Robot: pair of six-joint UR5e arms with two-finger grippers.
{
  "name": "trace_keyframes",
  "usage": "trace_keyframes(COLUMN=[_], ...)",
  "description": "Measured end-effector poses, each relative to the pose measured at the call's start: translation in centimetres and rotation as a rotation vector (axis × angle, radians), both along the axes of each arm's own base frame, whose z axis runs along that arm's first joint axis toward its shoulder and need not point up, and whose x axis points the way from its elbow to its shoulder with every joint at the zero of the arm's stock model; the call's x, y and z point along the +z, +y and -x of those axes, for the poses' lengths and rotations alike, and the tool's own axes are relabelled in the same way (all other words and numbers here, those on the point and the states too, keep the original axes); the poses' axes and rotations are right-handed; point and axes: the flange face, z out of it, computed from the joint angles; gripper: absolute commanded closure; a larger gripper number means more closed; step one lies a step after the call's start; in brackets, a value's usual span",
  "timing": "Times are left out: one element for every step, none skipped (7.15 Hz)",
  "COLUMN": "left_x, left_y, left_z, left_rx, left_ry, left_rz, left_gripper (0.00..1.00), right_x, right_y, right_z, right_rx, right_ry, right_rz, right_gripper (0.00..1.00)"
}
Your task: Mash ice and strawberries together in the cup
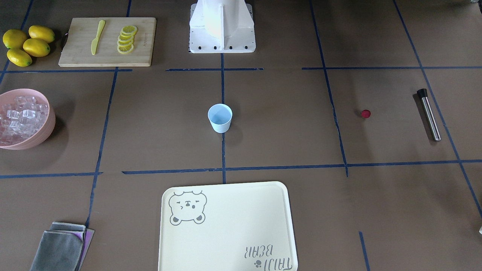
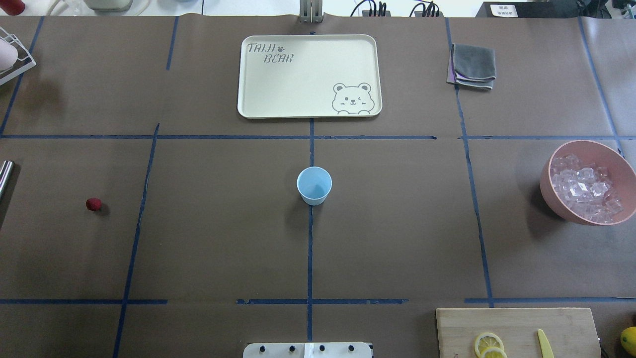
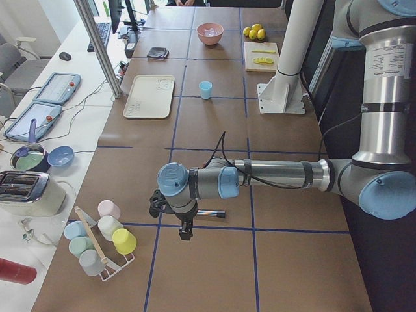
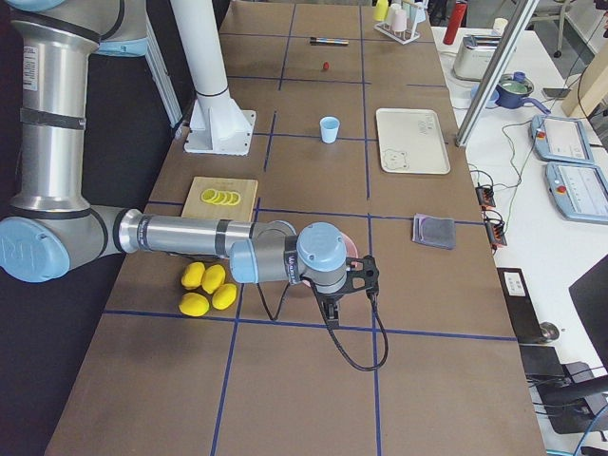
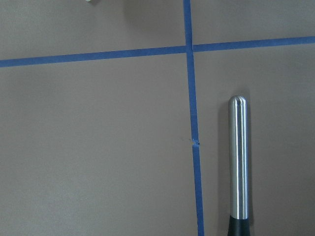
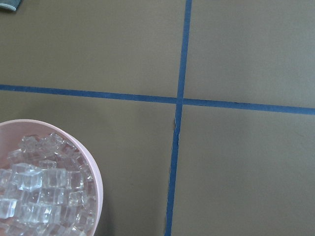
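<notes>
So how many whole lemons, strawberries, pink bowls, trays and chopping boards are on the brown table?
lemons: 4
strawberry: 1
bowl: 1
tray: 1
board: 1
total: 8

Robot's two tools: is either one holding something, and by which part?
Seemingly nothing: muddler, strawberry and cup rest free on the table, ice in the bowl.
</notes>
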Motion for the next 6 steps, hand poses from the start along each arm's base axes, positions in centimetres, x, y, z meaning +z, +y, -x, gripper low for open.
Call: trace_keyframes(left_x=[0.0, 0.0, -0.1, -0.1, -0.2, -0.2], left_y=[0.0, 0.0, 0.0, 0.0, 0.0, 0.0], left_z=[0.0, 0.0, 0.0, 0.0, 0.0, 0.0], left_rx=[0.001, 0.001, 0.001, 0.001, 0.001, 0.001], left_ry=[0.000, 0.000, 0.000, 0.001, 0.001, 0.002], left_rz=[0.000, -0.001, -0.002, -0.004, -0.005, -0.006], left_gripper=[0.00, 0.00, 0.00, 0.00, 0.00, 0.00], right_x=[-0.7, -2.5, -5.0, -6.9, -8.2, -9.8], right_y=[-0.3, -0.7, -1.3, -1.9, -2.2, -2.3], right_z=[0.6, 1.3, 2.0, 2.9, 4.7, 7.3], right_rx=[-0.014, -0.028, -0.039, -0.049, -0.057, -0.064], right_ry=[0.001, 0.001, 0.002, 0.002, 0.008, 0.031], right_rz=[-0.017, -0.052, -0.098, -0.123, -0.119, -0.110], right_gripper=[0.00, 0.00, 0.00, 0.00, 0.00, 0.02])
